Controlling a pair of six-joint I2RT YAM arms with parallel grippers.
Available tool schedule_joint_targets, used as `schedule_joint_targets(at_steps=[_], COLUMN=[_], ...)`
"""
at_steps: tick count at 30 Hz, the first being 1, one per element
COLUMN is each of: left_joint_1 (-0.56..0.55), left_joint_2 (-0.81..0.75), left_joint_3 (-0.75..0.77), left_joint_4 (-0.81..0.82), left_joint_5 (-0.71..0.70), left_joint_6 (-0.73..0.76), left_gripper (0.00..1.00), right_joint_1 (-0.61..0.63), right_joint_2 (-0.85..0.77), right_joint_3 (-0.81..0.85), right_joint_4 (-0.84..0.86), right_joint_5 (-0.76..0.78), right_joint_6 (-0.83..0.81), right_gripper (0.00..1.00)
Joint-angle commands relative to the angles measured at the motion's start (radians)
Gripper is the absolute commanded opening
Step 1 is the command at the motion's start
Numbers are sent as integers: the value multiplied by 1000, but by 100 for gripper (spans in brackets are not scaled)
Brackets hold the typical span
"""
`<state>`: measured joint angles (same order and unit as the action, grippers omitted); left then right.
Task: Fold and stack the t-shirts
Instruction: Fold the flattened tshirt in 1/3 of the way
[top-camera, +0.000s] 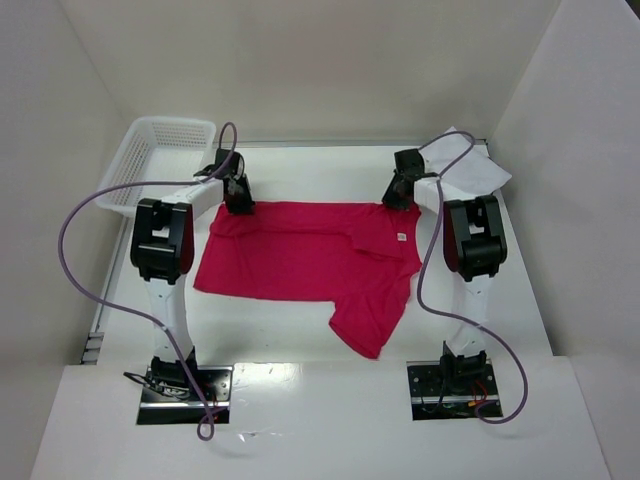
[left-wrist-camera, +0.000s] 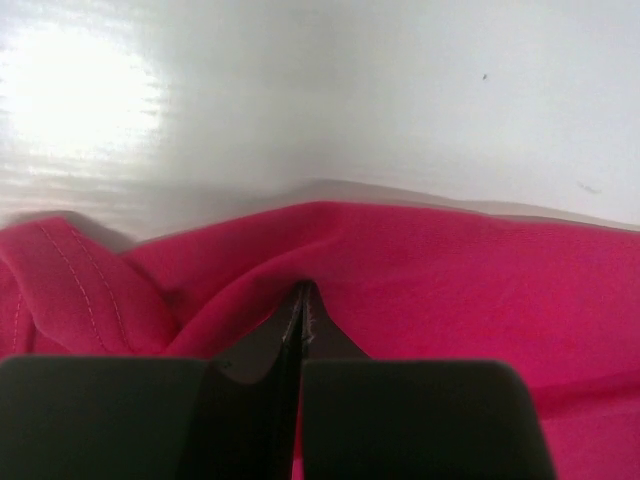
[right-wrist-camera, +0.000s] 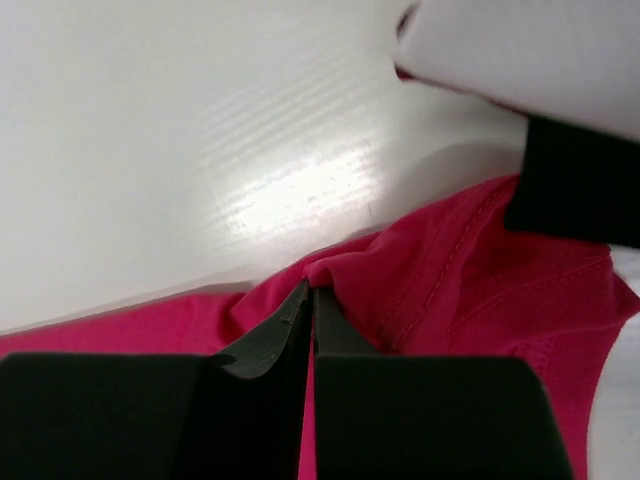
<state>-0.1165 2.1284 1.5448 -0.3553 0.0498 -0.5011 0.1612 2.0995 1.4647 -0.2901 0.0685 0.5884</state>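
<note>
A crimson red t-shirt (top-camera: 310, 262) lies spread across the white table, its lower right part hanging toward the near edge. My left gripper (top-camera: 238, 200) is shut on the shirt's far left edge; in the left wrist view (left-wrist-camera: 303, 290) its fingertips pinch a fold of the red cloth (left-wrist-camera: 450, 280). My right gripper (top-camera: 398, 198) is shut on the shirt's far right edge; in the right wrist view (right-wrist-camera: 310, 292) the tips pinch a bunched fold (right-wrist-camera: 430, 290) near a stitched seam. A white shirt (top-camera: 470, 165) lies at the far right corner. The dark shirt shows as a dark patch (right-wrist-camera: 580, 190) under white cloth.
A white plastic mesh basket (top-camera: 150, 160) stands at the far left corner. White walls enclose the table on three sides. Purple cables loop off both arms. A small label (top-camera: 400, 237) shows on the shirt near the right gripper.
</note>
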Motion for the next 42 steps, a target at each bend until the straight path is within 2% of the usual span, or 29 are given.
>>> schedule_joint_targets(at_steps=[1, 13, 16, 21, 22, 24, 25, 26, 27, 29, 30, 31, 33, 34, 35, 36, 39, 42], left_joint_1=[11, 80, 89, 89, 89, 89, 89, 80, 68, 54, 45, 35, 9, -5, -5, -5, -5, -5], left_joint_2=[54, 183, 197, 197, 182, 145, 90, 58, 26, -74, -108, -178, -255, -331, -370, -402, -521, -623], left_joint_3=[52, 264, 320, 354, 354, 307, 284, 261, 217, 181, 161, 112, 37, -6, -105, -153, -285, -443], left_joint_4=[-30, -63, -77, -100, -100, -76, -64, -51, -42, -33, -33, -22, 13, 28, 45, 70, 79, 79], left_joint_5=[-13, -13, -13, -13, -2, 11, 24, 24, 24, 24, 24, 34, 35, 35, 35, 35, -11, -60], left_joint_6=[3, -7, 19, 41, 41, 41, 52, 52, 67, 85, 99, 99, 99, 85, 64, 49, -14, -106], left_gripper=[0, 0, 0, 4, 5, 18, 25, 34, 50, 60, 66, 74, 82, 86, 92, 95, 99, 99], right_joint_1=[1, 1, 1, 1, 1, 1, 1, 1, 1, 1, 11, 11, 11, 11, 11, 11, 11, 20], right_joint_2=[43, 263, 281, 260, 248, 185, 154, 86, 45, -33, -115, -154, -273, -313, -353, -393, -539, -669], right_joint_3=[86, 483, 545, 525, 491, 433, 357, 315, 274, 163, 131, 68, 4, -65, -105, -139, -263, -383], right_joint_4=[-20, -141, -164, -164, -164, -130, -109, -62, -40, -9, 12, 12, 34, 34, 43, 43, 52, 35], right_joint_5=[1, 10, -3, -12, -22, -42, -65, -75, -85, -97, -113, -113, -122, -122, -122, -122, -110, -137], right_joint_6=[-24, -56, -56, -56, -56, -68, -68, -78, -78, -88, -88, -97, -98, -98, -98, -98, -85, -15], right_gripper=[4, 4, 4, 4, 7, 25, 29, 32, 40, 53, 64, 69, 83, 98, 100, 100, 100, 100])
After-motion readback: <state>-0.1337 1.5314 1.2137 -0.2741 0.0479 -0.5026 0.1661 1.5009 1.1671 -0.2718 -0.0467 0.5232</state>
